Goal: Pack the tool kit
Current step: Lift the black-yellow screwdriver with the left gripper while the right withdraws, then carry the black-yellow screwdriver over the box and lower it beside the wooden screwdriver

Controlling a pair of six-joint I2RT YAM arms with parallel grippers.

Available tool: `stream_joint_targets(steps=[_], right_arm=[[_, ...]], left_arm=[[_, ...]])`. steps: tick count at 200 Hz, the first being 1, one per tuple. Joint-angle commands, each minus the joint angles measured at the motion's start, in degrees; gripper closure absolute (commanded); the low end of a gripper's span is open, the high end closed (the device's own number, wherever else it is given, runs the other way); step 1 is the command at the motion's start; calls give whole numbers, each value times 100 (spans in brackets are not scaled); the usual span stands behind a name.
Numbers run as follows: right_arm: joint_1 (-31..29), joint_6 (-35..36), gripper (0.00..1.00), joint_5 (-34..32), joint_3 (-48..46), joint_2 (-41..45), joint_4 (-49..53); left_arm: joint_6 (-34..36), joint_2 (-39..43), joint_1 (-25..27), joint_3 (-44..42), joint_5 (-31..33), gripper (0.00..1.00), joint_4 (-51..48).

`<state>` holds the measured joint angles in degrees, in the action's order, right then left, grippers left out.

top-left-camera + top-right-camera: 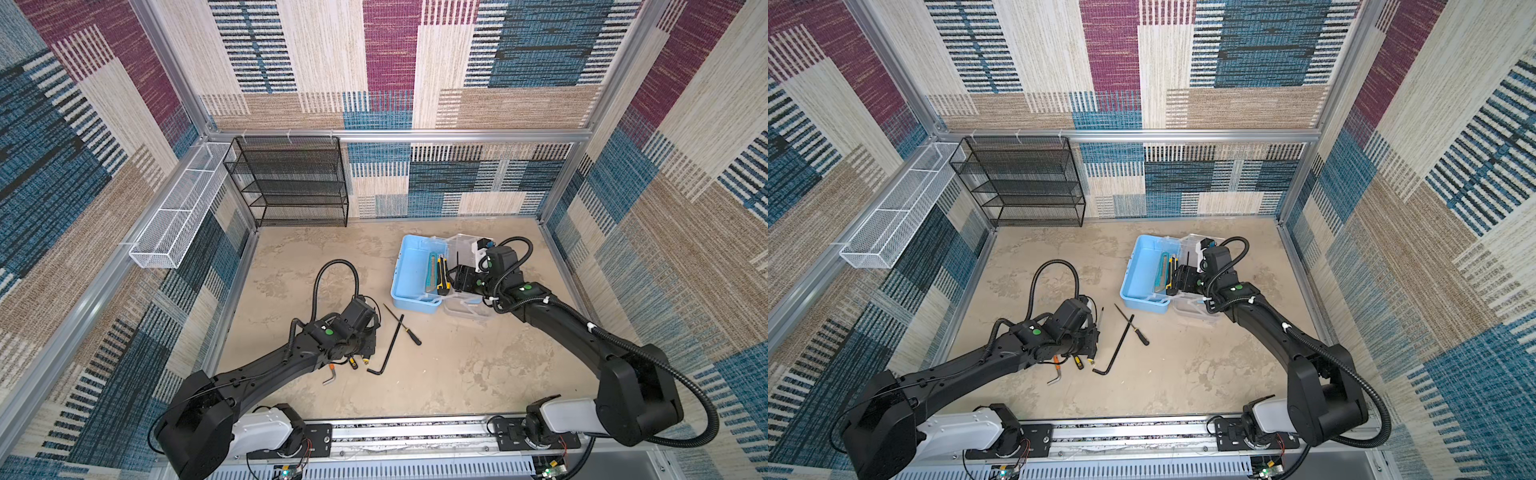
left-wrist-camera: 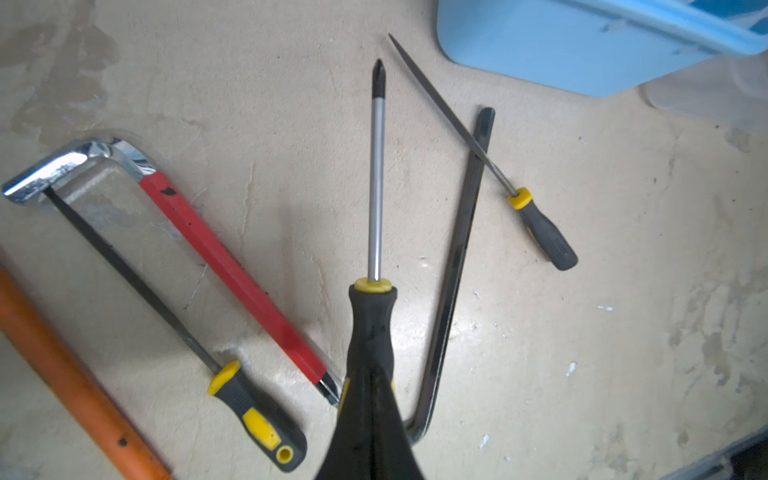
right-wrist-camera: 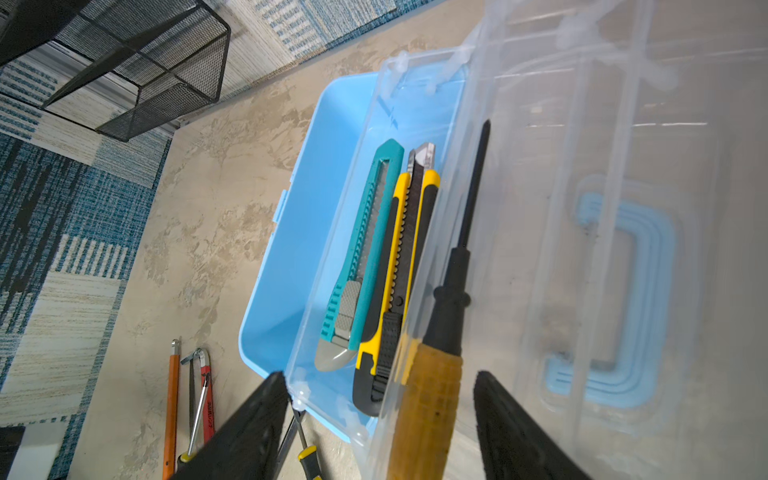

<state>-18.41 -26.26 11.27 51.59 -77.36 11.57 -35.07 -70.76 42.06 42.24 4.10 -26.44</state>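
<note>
The tool kit's light blue box (image 1: 409, 270) (image 3: 286, 249) stands open at the right rear, its clear lid with the blue handle (image 3: 623, 291) swung aside. A teal utility knife (image 3: 365, 257) and a yellow one (image 3: 401, 266) lie inside. My right gripper (image 3: 380, 376) (image 1: 463, 278) hovers open over the box's right edge; an amber-handled screwdriver (image 3: 432, 395) lies between its fingers, touching neither. My left gripper (image 2: 370, 415) (image 1: 369, 340) is shut on a black-and-yellow screwdriver (image 2: 372, 324), low over the floor.
Loose on the floor near the left gripper: a thin screwdriver (image 2: 544, 232), a long black hex key (image 2: 457, 257), a red-sleeved hex key (image 2: 224, 257), another small screwdriver (image 2: 253, 415), an orange bar (image 2: 62, 374). A black mesh rack (image 1: 291, 183) and white wire basket (image 1: 178, 216) stand rear left.
</note>
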Motion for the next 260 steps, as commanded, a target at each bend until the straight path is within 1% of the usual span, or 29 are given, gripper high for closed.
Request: stream_joint_targets(steps=[1,40,105,135,169,216,260], right_arm=[[-9,70,25,-208,-82,218,-252],[43,234,21,-409,-282,627,-287],[561,236,15,-394,-1123,1446,-684],[762,160,12,-470,-1499,1778,-817],[1038,-60,12,-361,-2027,2106,-1030],[1285,-247,10,-339,-2558,2699,-1097],[1392,-285,10,-285,-2827,2881,-1061]], left_arm=[[143,-47,2,210,-32,100,148],[278,-248,-1,708,-214,100,215],[412,-1013,-3,1721,-827,100,675],[397,-1588,5,2411,-1333,100,901],[320,-2326,26,3257,-1846,100,1069],[124,-3253,125,4408,-2274,100,1176],[-260,-4038,230,5303,-2604,100,1373]])
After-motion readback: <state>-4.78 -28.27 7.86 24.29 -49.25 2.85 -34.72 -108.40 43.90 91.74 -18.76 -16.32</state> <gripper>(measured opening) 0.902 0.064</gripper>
